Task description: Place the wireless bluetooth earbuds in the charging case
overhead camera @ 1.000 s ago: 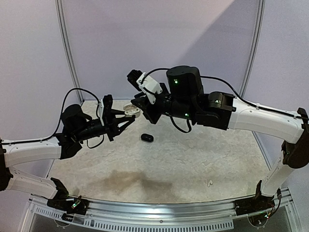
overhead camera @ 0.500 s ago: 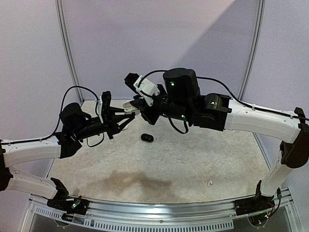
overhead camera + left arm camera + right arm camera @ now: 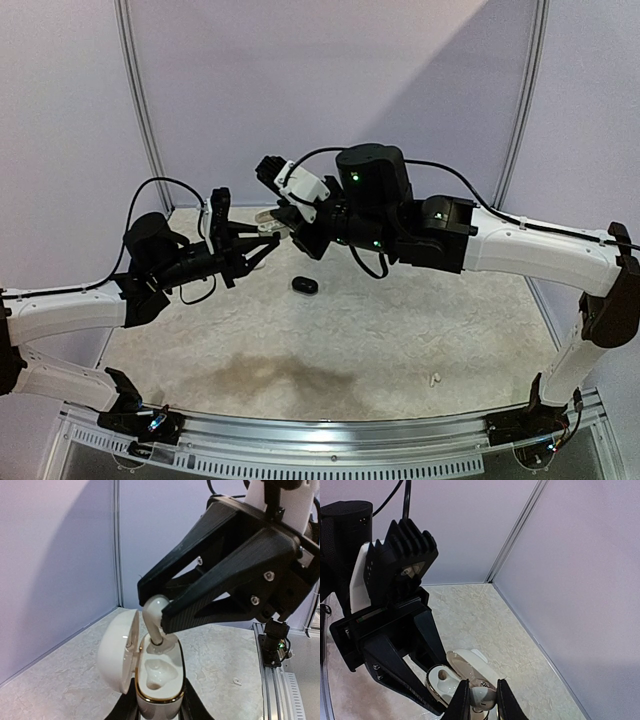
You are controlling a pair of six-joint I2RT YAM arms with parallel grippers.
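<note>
Looking down from the overhead camera, I see my left pincer (image 3: pixel 266 244) and my right pincer (image 3: pixel 285 228) meet tip to tip in the air, at about eleven o'clock from the middle of the table (image 3: pixel 400 320). The white charging case (image 3: pixel 268 230) sits between them, clear of the surface. A black case (image 3: pixel 304 285) lies on the table near that meeting point, toward five o'clock from it. A loose white bud (image 3: pixel 435 379) lies well apart from everything else, at four o'clock, near the front edge.

From my left wrist, the charging case stands upright at six o'clock, clamped narrowly between my left fingers (image 3: pixel 122 714); only their tips show at its sides. Its lid (image 3: pixel 116 654) hangs open toward nine o'clock. My right pincer reaches in from two o'clock, nipped tight on a white earbud (image 3: pixel 155 611). The bud's stem points down into the far well of the case, at twelve o'clock from the near well.

From my right wrist, my two right fingertips (image 3: pixel 462 700) at six o'clock pinch the earbud's rounded head between them. The open, gold-rimmed case is right under it, with the lid toward two o'clock. My left pincer's black body fills the frame from nine o'clock.
</note>
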